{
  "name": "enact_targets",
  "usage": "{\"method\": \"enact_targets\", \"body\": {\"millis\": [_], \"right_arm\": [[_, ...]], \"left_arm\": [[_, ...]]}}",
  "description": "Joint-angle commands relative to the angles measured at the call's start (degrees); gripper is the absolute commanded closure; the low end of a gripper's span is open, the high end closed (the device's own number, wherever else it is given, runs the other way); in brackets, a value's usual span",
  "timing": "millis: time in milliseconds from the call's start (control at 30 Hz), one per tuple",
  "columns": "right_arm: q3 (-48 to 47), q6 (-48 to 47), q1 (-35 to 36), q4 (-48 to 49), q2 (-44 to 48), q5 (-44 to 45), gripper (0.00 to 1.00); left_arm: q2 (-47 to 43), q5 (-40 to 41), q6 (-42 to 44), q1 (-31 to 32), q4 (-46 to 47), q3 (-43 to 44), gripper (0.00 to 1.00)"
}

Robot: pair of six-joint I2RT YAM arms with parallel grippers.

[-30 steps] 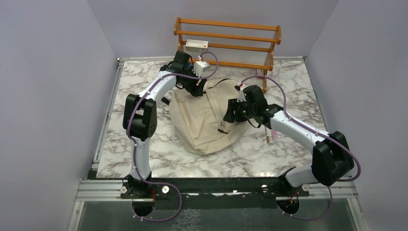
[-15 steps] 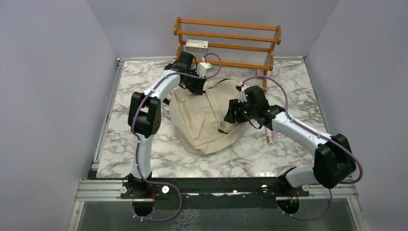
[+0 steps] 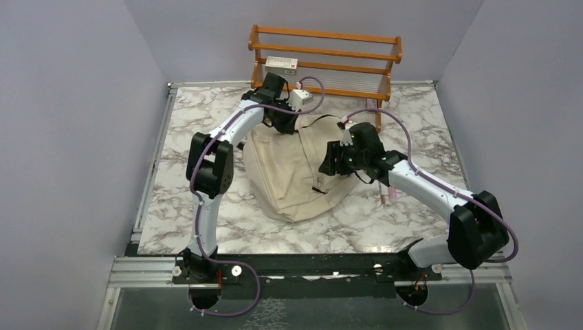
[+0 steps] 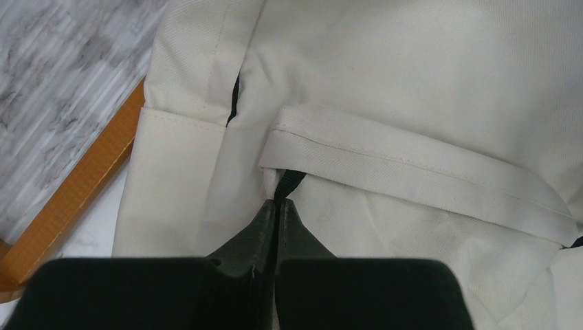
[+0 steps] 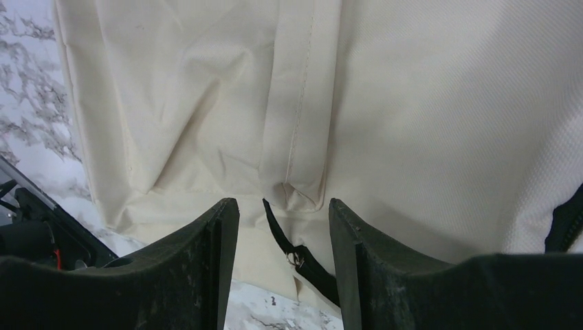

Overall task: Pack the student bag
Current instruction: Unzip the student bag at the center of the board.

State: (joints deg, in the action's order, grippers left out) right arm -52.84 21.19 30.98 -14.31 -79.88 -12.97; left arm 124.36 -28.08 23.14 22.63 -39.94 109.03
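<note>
The student bag (image 3: 292, 175), cream canvas, lies in the middle of the marble table. My left gripper (image 3: 284, 124) is at the bag's far top edge. In the left wrist view the left gripper (image 4: 278, 203) is shut on a thin black strap (image 4: 290, 180) that comes out from under a cream flap (image 4: 412, 168). My right gripper (image 3: 331, 163) sits at the bag's right side. In the right wrist view the right gripper (image 5: 283, 204) is open, and a black zipper pull (image 5: 297, 258) with a small metal ring lies between its fingers, touching neither.
A wooden rack (image 3: 323, 53) stands at the back with a white box (image 3: 282, 63) on its shelf. Its orange foot (image 4: 72, 189) shows beside the bag. Two pinkish pens (image 3: 387, 194) lie on the table under the right arm.
The left gripper has shifted a little to the right and closed its jaws on the black strap. The right arm has hardly moved.
</note>
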Motion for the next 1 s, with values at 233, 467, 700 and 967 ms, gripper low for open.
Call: {"method": "enact_targets", "body": {"millis": [233,467,700,967], "right_arm": [[0.15,1.07,-0.32,2.84,-0.45,-1.88,0.45],[0.67,0.78,-0.37,2.52,0.04,-1.61,0.45],[0.92,0.76,-0.35,2.45,0.07,-1.87,0.45],[1.62,0.87,-0.4,2.43,0.47,-1.84,0.45]], "left_arm": [[-2.95,6.13,-1.07,3.99,0.18,0.72,0.83],[-2.29,6.96,-0.79,4.09,0.15,1.62,0.78],[-2.28,7.96,-0.22,4.17,0.17,1.75,0.67],[-2.29,9.42,0.36,4.58,0.19,2.66,0.64]]}}
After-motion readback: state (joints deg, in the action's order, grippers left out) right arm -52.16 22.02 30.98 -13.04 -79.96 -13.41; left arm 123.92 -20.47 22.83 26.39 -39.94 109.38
